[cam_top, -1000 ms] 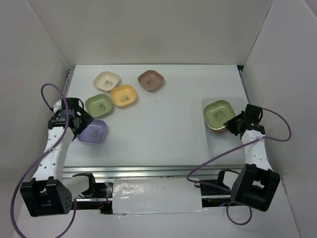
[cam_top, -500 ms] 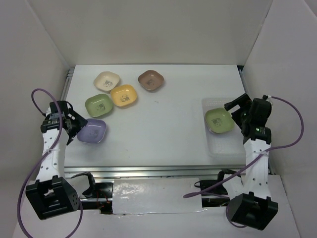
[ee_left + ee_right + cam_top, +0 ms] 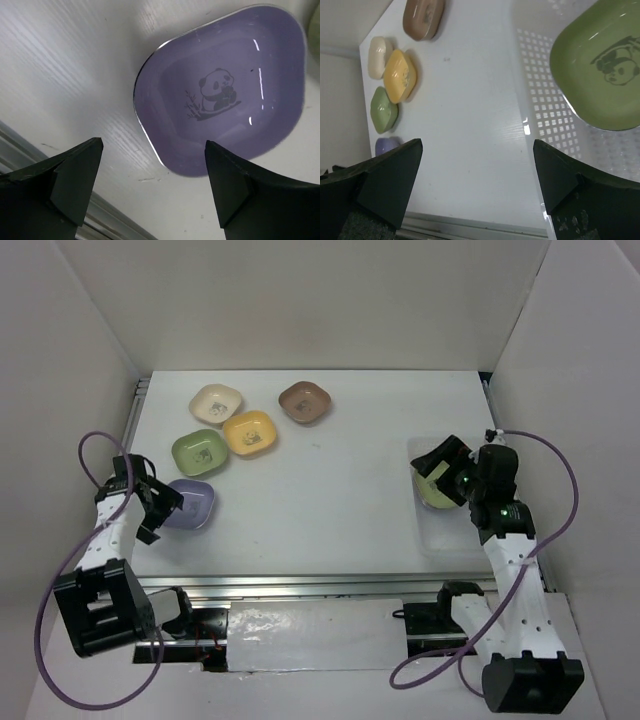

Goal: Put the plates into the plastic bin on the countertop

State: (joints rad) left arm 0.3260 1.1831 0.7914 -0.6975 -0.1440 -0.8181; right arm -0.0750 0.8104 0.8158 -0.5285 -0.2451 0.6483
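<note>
Our left gripper (image 3: 162, 510), jaws apart, sits nearest the lavender plate (image 3: 192, 504), just ahead by the countertop's (image 3: 330, 500) left edge. Our right gripper (image 3: 441, 472), apart too, hovers over the green plate (image 3: 600, 75) in the plastic bin (image 3: 445, 540).

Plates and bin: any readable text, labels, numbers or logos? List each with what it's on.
No readable text anywhere.
lavender plate: panda drawing only, no words.
binned green plate in the plastic bin: panda drawing only, no words.
cream plate, yellow plate, brown plate, loose green plate: centre prints too small to read.
</note>
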